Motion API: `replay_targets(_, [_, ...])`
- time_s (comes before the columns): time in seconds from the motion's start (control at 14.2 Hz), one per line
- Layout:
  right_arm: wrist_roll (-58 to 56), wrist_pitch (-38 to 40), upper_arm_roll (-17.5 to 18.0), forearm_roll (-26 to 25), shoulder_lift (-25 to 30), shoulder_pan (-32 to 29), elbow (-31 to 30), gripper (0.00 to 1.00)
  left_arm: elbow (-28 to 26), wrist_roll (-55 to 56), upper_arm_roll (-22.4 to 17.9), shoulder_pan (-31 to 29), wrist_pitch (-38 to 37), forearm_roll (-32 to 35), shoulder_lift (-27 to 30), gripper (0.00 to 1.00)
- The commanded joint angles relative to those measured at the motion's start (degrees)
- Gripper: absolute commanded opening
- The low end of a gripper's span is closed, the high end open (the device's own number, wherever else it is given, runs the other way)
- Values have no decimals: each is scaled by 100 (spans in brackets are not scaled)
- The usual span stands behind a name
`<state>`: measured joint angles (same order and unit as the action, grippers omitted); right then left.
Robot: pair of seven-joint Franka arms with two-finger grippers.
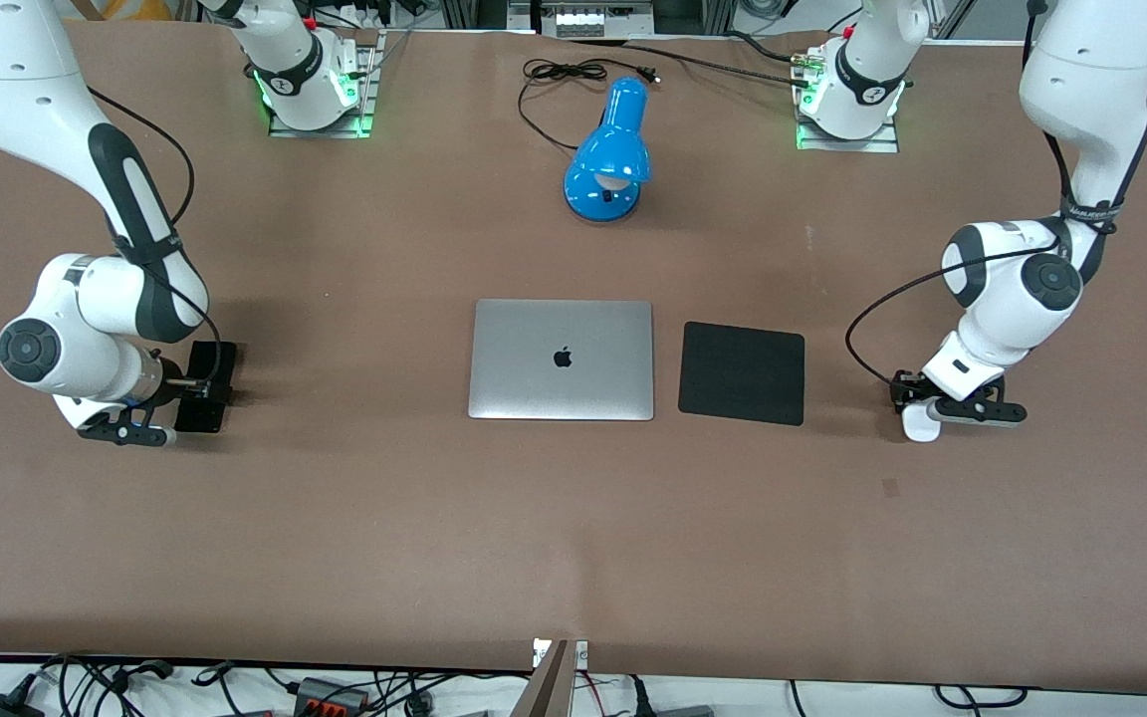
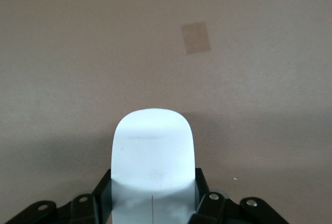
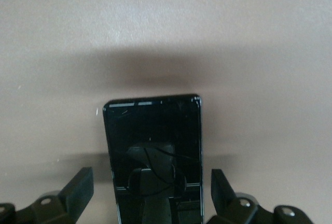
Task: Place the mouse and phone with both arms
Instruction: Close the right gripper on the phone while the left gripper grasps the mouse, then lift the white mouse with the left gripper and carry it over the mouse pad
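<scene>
The white mouse (image 1: pixel 920 426) is at the left arm's end of the table, beside the black mouse pad. My left gripper (image 1: pixel 922 406) is down over it. In the left wrist view, the left gripper (image 2: pixel 153 189) has both black fingers pressed against the sides of the mouse (image 2: pixel 153 146). The black phone (image 1: pixel 207 408) lies flat on the table at the right arm's end. My right gripper (image 1: pixel 197 383) is low over it. In the right wrist view, the right gripper (image 3: pixel 150 180) is open and straddles the phone (image 3: pixel 153 130), with a gap at each finger.
A closed silver laptop (image 1: pixel 562 358) lies mid-table with the black mouse pad (image 1: pixel 743 372) beside it toward the left arm's end. A blue desk lamp (image 1: pixel 611 149) and its cable (image 1: pixel 564 75) sit near the bases. A small darker patch (image 1: pixel 890 487) marks the table near the mouse.
</scene>
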<state>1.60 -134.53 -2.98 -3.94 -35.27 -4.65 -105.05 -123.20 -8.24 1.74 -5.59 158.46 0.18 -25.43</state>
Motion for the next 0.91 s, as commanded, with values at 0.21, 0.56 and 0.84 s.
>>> replay_targets(0.21, [-99, 286, 52, -116, -121, -72, 222, 100, 1979, -29, 55, 6, -3614, 105, 443, 38])
replay_targets(0.56, [-99, 296, 52, -116, -121, -72, 222, 100, 3801, -55, 299, 6, -6034, 96, 539, 38])
replay_targets(0.84, [-99, 348, 52, -116, -182, -72, 213, 100, 3988, 320, 897, 14, -6442, 96, 873, 36])
